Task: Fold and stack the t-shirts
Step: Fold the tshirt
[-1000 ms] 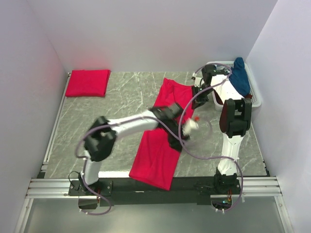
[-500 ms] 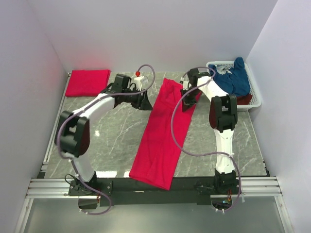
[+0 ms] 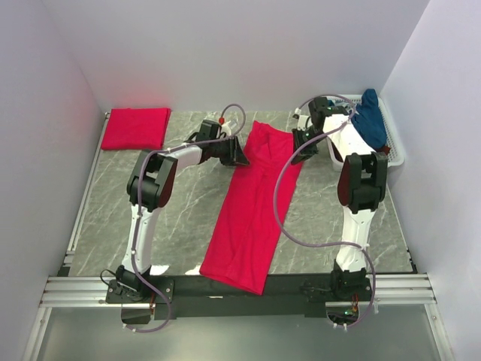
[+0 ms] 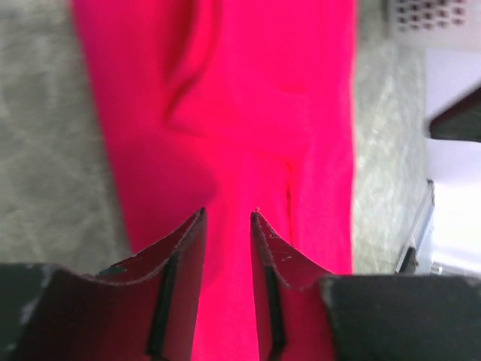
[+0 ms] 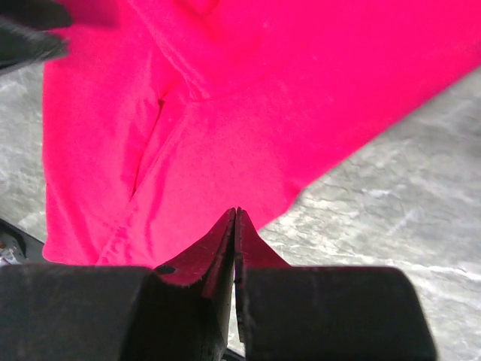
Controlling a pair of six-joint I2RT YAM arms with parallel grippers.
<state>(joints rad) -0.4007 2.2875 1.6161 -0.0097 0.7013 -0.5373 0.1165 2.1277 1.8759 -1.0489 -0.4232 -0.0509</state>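
Top view: the red t-shirt (image 3: 252,207) lies lengthwise down frame centre, with the left gripper (image 3: 239,154) and right gripper (image 3: 299,147) flanking its upper end, likely for a fold. Left wrist: jaws apart over cloth. Right wrist: jaws closed at its edge.

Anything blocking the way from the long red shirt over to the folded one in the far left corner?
Nothing visible except the left arm itself, stretched over the marble between the long red shirt and the folded red shirt; the left gripper sits at the long shirt's far left edge.
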